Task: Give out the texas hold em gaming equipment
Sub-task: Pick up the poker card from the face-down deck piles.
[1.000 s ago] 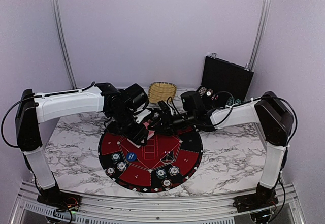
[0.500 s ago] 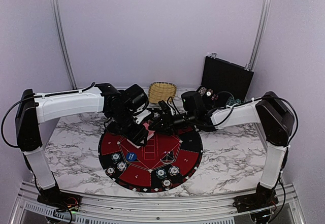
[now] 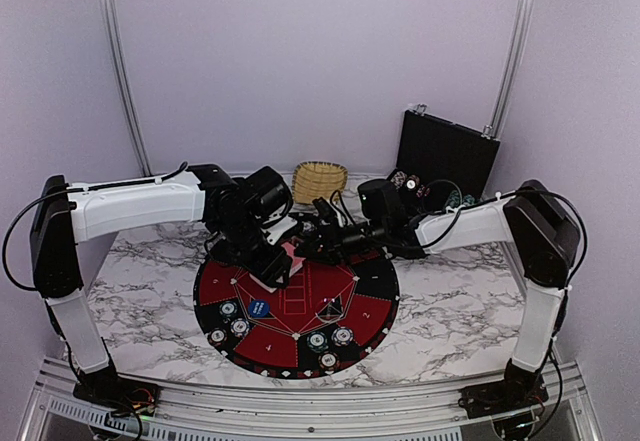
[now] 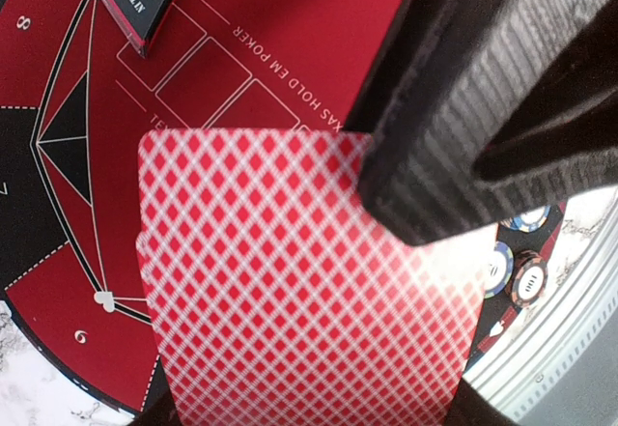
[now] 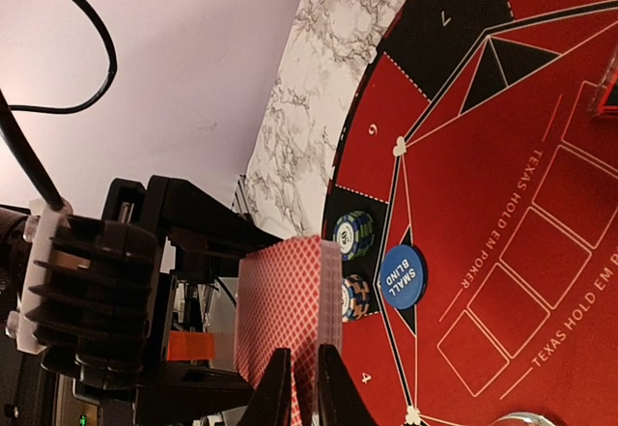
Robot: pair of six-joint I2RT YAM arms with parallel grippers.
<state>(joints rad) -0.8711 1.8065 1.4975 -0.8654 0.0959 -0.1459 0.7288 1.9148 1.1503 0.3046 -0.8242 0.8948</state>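
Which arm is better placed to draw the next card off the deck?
Right. The left end effector is clamped on the red-backed deck, so it is occupied. The right end effector has its fingertips flanking the deck's edge, so it can probably pull a card.

On the table (image 3: 450, 311), the mat (image 3: 296, 306) lies at frame centre, poker chips (image 3: 330, 341) along its lower edge, playing cards (image 3: 291, 252) over its upper part. Behind it: basket (image 3: 319, 180) upper centre, case (image 3: 446, 156) upper right.

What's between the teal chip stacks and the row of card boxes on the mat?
The blue Small Blind button, flat on the mat; the right wrist view shows it.
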